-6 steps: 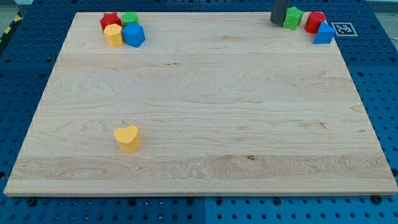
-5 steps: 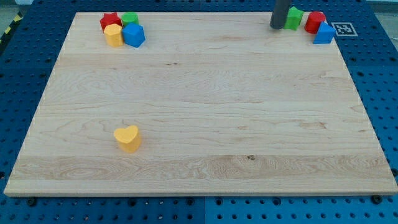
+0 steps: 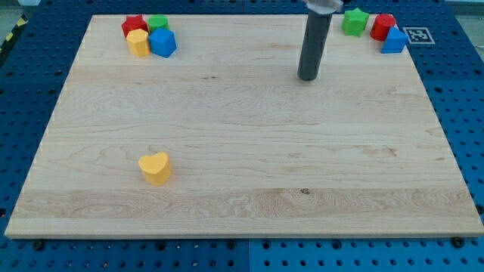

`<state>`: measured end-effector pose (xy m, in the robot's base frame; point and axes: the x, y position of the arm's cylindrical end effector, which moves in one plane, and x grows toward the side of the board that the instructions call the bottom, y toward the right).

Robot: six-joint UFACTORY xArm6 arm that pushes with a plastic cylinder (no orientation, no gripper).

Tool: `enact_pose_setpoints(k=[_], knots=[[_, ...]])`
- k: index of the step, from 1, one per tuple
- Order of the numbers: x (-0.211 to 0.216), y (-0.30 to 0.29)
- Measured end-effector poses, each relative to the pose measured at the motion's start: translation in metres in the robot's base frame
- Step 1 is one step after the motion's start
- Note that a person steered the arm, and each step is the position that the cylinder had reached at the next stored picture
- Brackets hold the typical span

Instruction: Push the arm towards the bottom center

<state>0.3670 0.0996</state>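
Tip (image 3: 307,78) of my dark rod tool, which has nothing to clench and touches no block, stands right of the yellow heart block (image 3: 155,167) on the wooden counter (image 3: 242,189); I should slide steadily down-left to bottom centre, clear of the heart.

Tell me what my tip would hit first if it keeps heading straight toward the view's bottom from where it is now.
Nothing, as far as the picture shows. My tip has bare board below it down to the bottom edge. The yellow heart block lies far off to the view's left, well out of that line.
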Motion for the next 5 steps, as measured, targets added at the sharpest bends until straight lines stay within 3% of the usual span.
enact_pose_setpoints(k=[5], knots=[[0.0046,-0.0030]])
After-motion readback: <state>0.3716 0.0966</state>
